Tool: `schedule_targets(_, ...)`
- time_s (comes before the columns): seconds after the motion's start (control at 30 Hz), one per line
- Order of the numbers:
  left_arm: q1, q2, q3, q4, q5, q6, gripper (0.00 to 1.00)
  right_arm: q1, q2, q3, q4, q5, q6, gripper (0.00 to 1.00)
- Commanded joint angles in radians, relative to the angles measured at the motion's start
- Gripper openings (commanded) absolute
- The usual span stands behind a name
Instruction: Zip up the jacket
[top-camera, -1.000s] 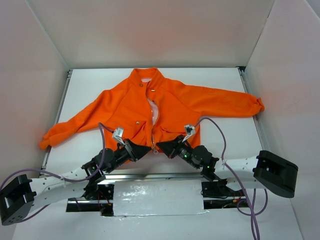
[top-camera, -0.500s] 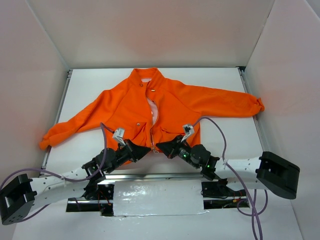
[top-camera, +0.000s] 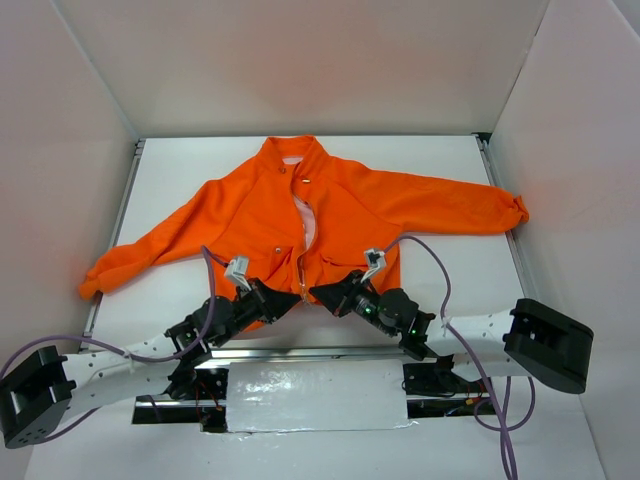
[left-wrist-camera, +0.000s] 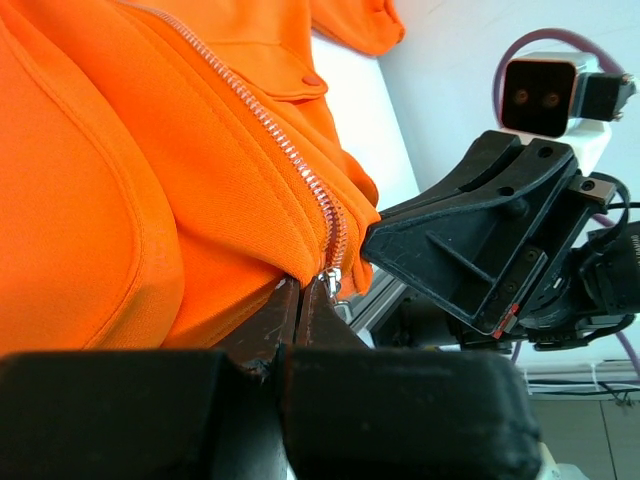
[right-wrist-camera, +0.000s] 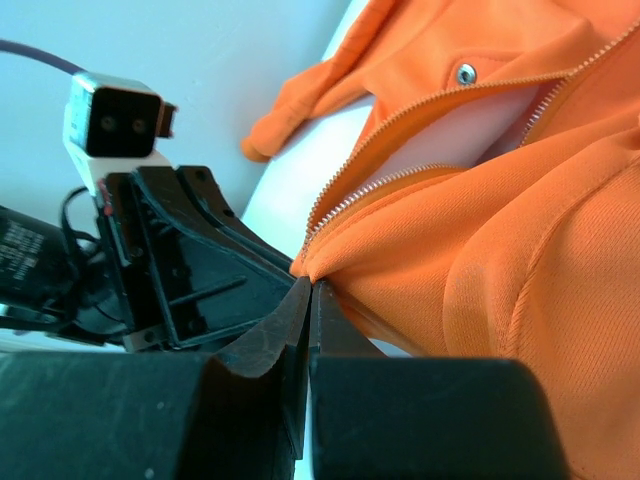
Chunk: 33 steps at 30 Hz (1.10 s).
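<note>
Your jacket (top-camera: 340, 205) lies flat and face up in the middle of the white table (top-camera: 450, 165), collar away from the arms, sleeves spread to both sides. Both grippers meet at the foot of its zipper (top-camera: 304, 240).

The left gripper (left-wrist-camera: 300, 292) is pinched together on the hem right beside the zipper slider (left-wrist-camera: 331, 272). The right gripper (right-wrist-camera: 308, 288) is pinched on the hem corner of the other front panel.

Over the last second almost nothing has moved. The right gripper has crept slightly toward the left one, so the 2 tips now sit nearly touching. The jacket has not shifted, and the slider is still down by the hem.

Higher up the track gapes, showing the pale lining (right-wrist-camera: 470, 125). So you are probably still setting up at the bottom, and the upward pull has not begun.
</note>
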Motion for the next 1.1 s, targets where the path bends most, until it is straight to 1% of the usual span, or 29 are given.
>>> schedule_targets(0.0,-0.005,-0.008,-0.003,0.147,0.042,-0.019,0.0,0.007,-0.009,0.025,0.134,0.0,0.03,0.0)
schedule_targets(0.17,-0.005,-0.013,-0.038,0.237,0.059,-0.048,0.0,0.008,-0.016,0.002,0.162,0.041,0.032,0.0)
schedule_targets(0.5,-0.006,-0.045,-0.064,0.27,0.068,-0.077,0.0,0.007,-0.035,-0.024,0.19,0.127,0.024,0.0)
schedule_targets(0.6,-0.005,-0.045,-0.064,0.264,0.066,-0.08,0.0,0.008,-0.019,-0.033,0.228,0.125,0.039,0.0)
schedule_targets(0.9,-0.006,0.006,-0.064,0.313,0.076,-0.083,0.0,0.008,0.054,-0.012,0.339,0.098,0.065,0.0)
schedule_targets(1.07,-0.005,-0.016,-0.049,0.273,0.065,-0.066,0.0,0.007,0.096,-0.015,0.41,0.083,0.084,0.0)
